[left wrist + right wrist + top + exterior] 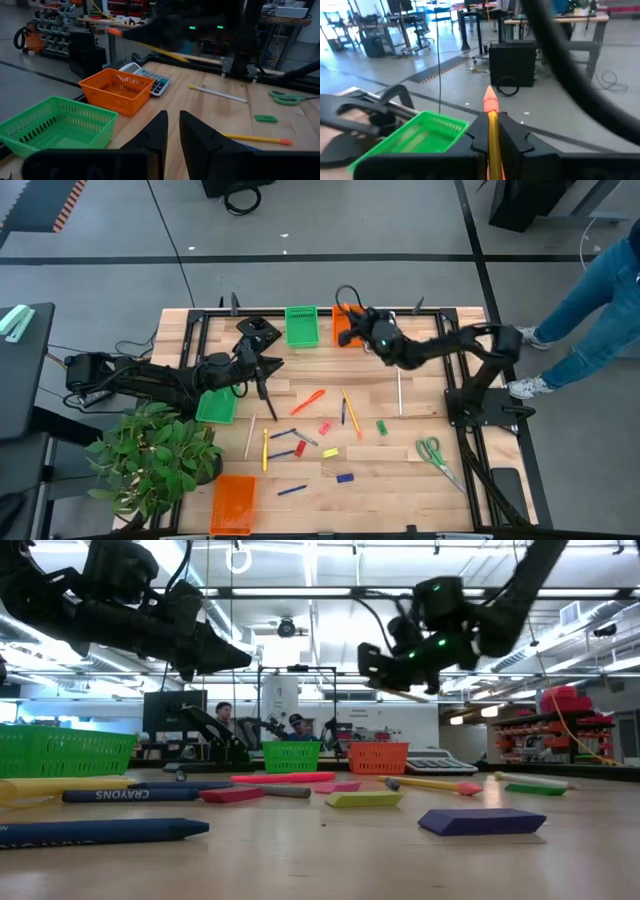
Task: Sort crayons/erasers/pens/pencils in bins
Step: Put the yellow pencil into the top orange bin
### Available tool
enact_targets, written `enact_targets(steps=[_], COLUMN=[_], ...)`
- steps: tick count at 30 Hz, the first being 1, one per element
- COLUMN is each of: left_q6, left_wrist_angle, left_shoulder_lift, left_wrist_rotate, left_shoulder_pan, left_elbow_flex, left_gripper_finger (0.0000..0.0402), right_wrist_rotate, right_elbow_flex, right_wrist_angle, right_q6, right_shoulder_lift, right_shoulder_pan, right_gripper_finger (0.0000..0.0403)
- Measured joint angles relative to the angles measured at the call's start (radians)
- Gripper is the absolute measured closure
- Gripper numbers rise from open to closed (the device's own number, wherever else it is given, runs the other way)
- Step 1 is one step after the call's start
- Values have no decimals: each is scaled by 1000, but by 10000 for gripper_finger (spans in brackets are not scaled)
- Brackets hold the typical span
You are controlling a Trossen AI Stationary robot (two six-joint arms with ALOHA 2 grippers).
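My right gripper (pixel 357 320) hangs above the far orange bin (pixel 343 332), shut on a yellow pencil (pixel 492 131) with an orange eraser end. The pencil also shows in the left wrist view (pixel 152 48). My left gripper (pixel 264 378) is slightly open and empty, above the table between the left green bin (pixel 216 406) and the far green bin (pixel 302 326). An orange-red crayon (pixel 308 401), pencils (pixel 400 392), pens (pixel 283 434) and small erasers (pixel 324 427) lie flat on the table's middle. My right gripper pinches the yellow pencil's shaft (pixel 493 136) between its two fingers. The pencil runs along the fingers, and its orange eraser end (pixel 489 102) sticks out past the fingertips. The pencil is lifted clear of the table, slanting, as the left wrist view shows.
A second orange bin (pixel 233 502) sits at the near left by a potted plant (pixel 150 455). Green-handled scissors (pixel 435 453) lie at the right. A grey calculator (pixel 150 77) lies beside the far orange bin. A person's legs (pixel 590 300) stand beyond the table's right edge.
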Motion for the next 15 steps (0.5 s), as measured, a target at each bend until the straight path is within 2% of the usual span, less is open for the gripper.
enact_targets(steps=[8, 11, 15], left_q6=[7, 10, -1], left_wrist_angle=[-3, -4, -18], left_shoulder_lift=[0, 0, 0], left_wrist_rotate=[0, 0, 0], left_shoulder_pan=[0, 0, 0], left_elbow_flex=[0, 0, 0], left_gripper_finger=[346, 350, 349], right_wrist_rotate=[-269, -293, -294], right_elbow_flex=[282, 364, 400], right_wrist_angle=[-3, -24, -27], right_q6=[-182, -213, -220], right_shoulder_lift=[227, 305, 360], right_shoulder_pan=[-98, -113, -138], right_gripper_finger=[365, 364, 364])
